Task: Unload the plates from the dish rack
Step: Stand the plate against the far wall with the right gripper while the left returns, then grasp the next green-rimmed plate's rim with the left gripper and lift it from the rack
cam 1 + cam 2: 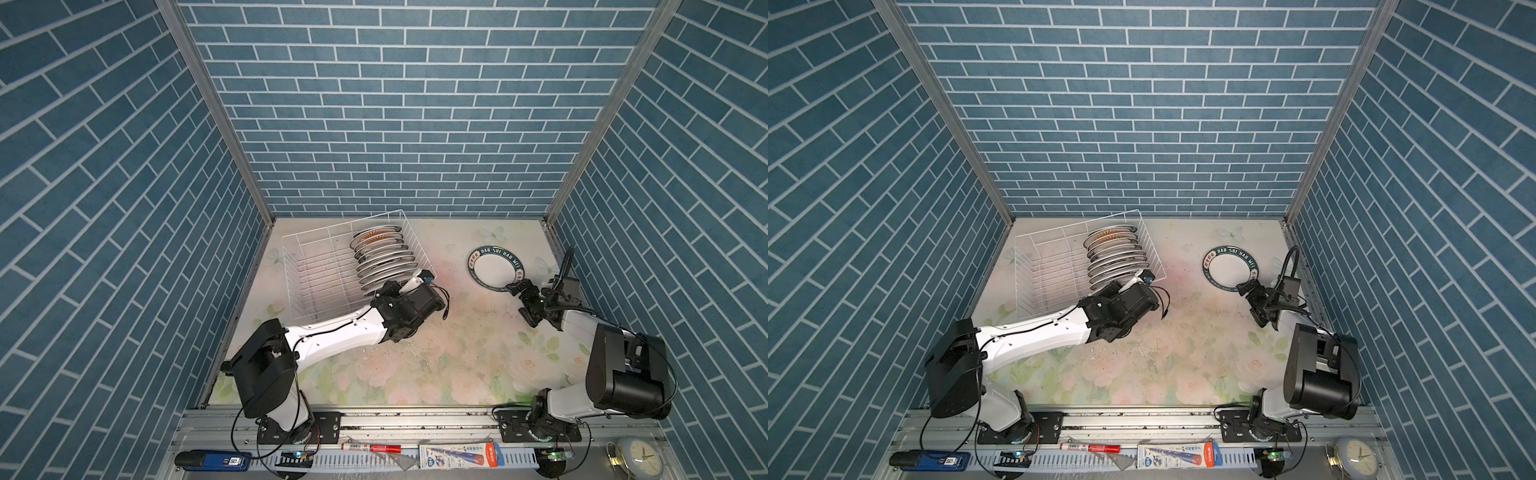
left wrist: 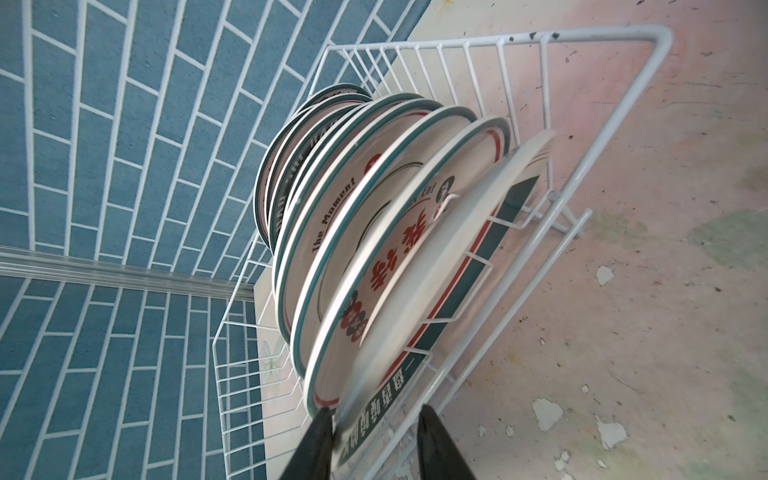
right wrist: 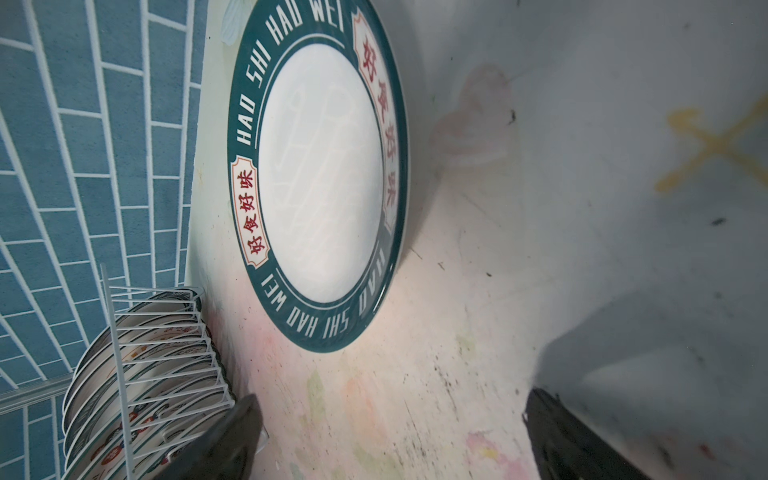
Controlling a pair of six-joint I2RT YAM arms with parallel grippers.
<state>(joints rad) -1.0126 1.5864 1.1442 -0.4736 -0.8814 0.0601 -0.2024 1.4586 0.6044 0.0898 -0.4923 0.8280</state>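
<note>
The white wire dish rack (image 1: 291, 266) (image 1: 1025, 266) stands at the back left, with several plates (image 1: 382, 257) (image 1: 1117, 257) upright in a row at its right end. In the left wrist view the nearest plate (image 2: 436, 266) shows its white back and leans slightly. My left gripper (image 2: 374, 409) (image 1: 374, 293) straddles that plate's lower rim: one finger touches it, and a gap remains at the other. One green-rimmed plate (image 1: 496, 268) (image 3: 320, 178) lies flat at the back right. Just in front of it my right gripper (image 1: 519, 301) (image 3: 392, 401) stands wide open and empty.
Blue brick walls close in the back and both sides. The rack's wire rim (image 2: 582, 37) runs close beside the left gripper. On the front rail lie a red marker (image 1: 370, 449), a blue device (image 1: 216, 459) and a clock (image 1: 640, 457).
</note>
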